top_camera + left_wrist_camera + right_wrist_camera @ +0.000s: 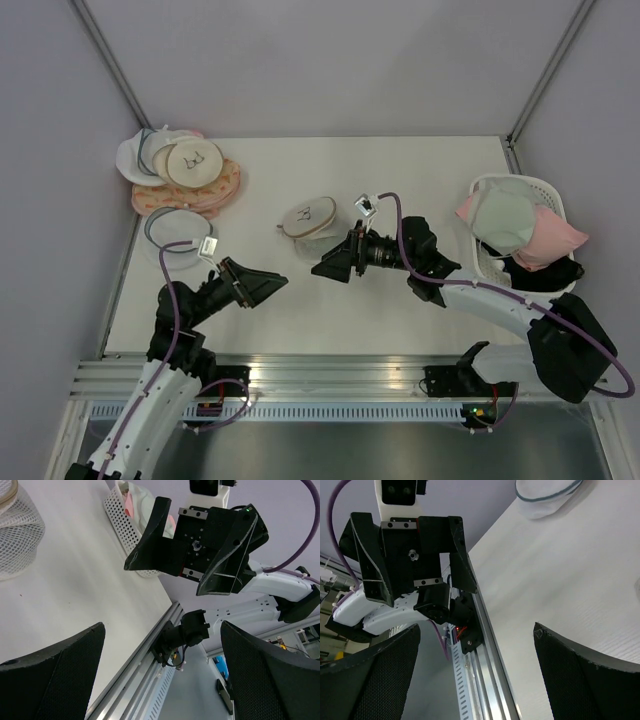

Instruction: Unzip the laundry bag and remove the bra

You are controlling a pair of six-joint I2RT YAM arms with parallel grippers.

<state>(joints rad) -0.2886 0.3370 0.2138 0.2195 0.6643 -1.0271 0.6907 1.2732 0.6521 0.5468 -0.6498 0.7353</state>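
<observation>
**Both hands spread wide, short of the laundry bag**

Seen from above, the laundry bag [310, 222] lies near the middle of the surface [400, 170], a little toward 12 o'clock. Its domed cream mesh faces up, showing the black bra outline, and the tan zipper rim runs along its 6 o'clock edge. Nothing touches it. What is inside cannot be made out through the mesh, so the bra cannot be placed.

The right hand [325, 270] hangs just beside the bag at its 5 o'clock, pointing toward 9 o'clock. Its wrist camera shows the two fingers far apart with nothing between them. The left hand [275, 290] is at the bag's 7 o'clock, a bit farther off, pointing toward 3 o'clock, so the two hands face each other. Its fingers are also spread wide and hold nothing. In the left wrist view a corner of the bag's mesh shows at the upper left.

At the surface's 10 o'clock corner a similar cream pouch [193, 160] tops a pile of pink and white ones [185, 198]. A white mesh bag with a grey-blue rim [178, 232] lies at 9 o'clock, just beside the left arm's wrist. At 3 o'clock stands a white perforated basket [487, 258] holding a pale green garment [505, 220] and a pink garment [552, 235]. Something dark lies beneath them, and what it is cannot be told.
</observation>
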